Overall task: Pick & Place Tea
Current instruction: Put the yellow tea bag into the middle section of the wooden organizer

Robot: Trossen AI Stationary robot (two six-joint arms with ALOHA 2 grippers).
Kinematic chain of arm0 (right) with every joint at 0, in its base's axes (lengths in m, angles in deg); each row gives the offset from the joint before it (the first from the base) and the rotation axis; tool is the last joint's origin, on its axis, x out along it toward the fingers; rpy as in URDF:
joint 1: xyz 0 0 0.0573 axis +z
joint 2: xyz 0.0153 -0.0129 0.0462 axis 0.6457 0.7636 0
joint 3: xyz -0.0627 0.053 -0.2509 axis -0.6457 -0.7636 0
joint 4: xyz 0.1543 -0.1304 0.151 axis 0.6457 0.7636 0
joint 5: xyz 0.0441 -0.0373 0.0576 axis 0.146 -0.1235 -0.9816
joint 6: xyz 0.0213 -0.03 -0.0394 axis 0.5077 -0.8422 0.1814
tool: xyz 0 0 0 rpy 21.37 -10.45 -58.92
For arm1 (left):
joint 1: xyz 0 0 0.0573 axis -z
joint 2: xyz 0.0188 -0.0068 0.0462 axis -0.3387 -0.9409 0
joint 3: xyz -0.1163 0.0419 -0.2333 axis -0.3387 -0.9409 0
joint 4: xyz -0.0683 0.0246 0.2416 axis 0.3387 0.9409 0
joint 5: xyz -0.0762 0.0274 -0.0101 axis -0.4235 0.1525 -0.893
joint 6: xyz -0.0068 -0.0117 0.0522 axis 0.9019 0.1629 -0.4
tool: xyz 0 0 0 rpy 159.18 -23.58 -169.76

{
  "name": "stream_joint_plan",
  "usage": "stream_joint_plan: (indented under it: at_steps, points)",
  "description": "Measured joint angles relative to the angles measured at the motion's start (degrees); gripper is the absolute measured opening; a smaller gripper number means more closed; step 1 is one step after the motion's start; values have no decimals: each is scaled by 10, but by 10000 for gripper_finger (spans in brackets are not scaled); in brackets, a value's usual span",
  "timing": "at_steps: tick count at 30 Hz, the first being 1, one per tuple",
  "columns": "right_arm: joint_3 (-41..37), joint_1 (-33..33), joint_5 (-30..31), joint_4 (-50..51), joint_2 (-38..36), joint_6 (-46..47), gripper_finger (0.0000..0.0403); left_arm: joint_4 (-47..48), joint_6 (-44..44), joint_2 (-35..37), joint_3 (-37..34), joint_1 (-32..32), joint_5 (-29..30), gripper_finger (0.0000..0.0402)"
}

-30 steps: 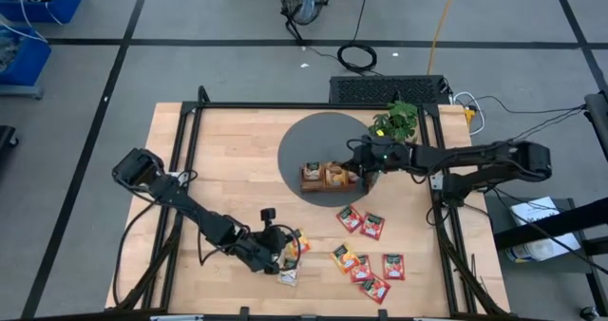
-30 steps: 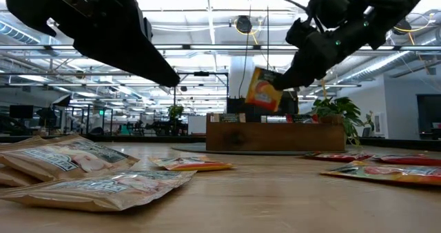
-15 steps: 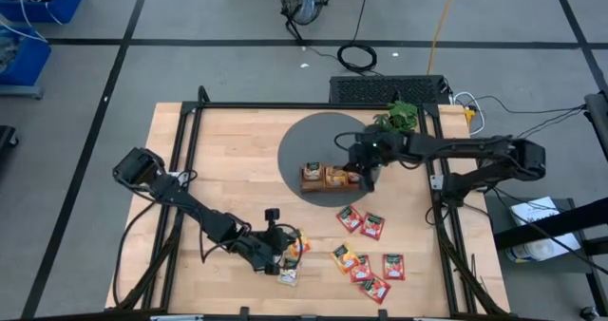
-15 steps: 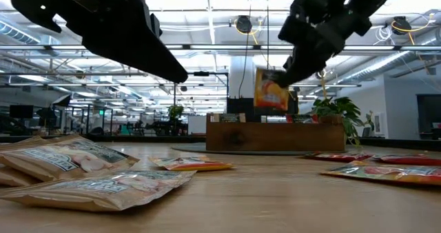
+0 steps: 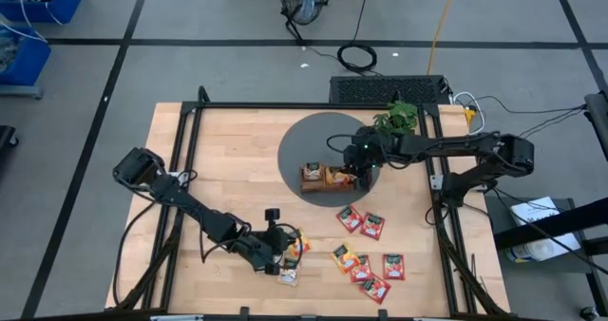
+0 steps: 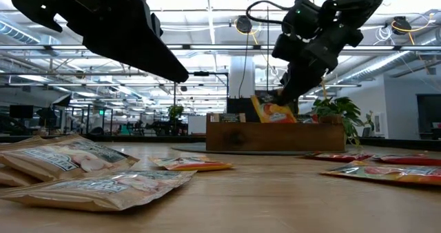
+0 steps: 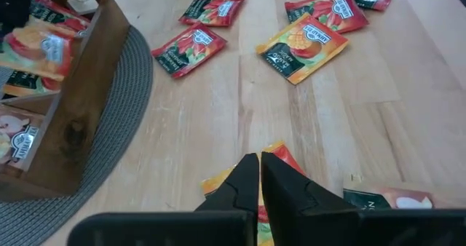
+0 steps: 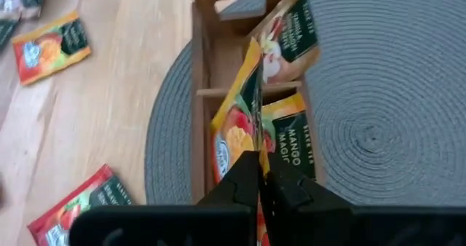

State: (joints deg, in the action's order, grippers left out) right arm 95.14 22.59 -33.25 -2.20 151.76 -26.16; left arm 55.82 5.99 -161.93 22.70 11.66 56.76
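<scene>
The right tool (image 8: 260,175), pinched shut on an orange sachet (image 8: 237,126), lowers it into the tray (image 5: 328,179); next it should open and lift clear. The left tool (image 7: 259,175), nearly shut and holding nothing, hovers over loose sachets (image 5: 290,254) well off the tray.

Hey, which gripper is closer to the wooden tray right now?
The right gripper: it is right above the wooden tray, lowering an orange sachet in. The left gripper is far off over loose sachets at the table's near edge.
</scene>
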Motion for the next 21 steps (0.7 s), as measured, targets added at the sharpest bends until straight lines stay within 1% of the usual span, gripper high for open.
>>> stream_joint_plan:
  at_steps: [3,8,13,17,21]
  points:
    - [0,0,14,-16,0,15,0,1,0,0,0,0,0,29]
    - [-21,1,14,-51,0,45,0,3,5,0,0,1,0,30]
    - [-55,1,15,-63,0,46,0,4,5,0,0,1,0,30]
    - [-83,5,14,-120,0,50,0,4,5,0,0,0,0,30]
    - [-85,5,13,-131,0,49,0,0,4,0,0,-2,0,31]
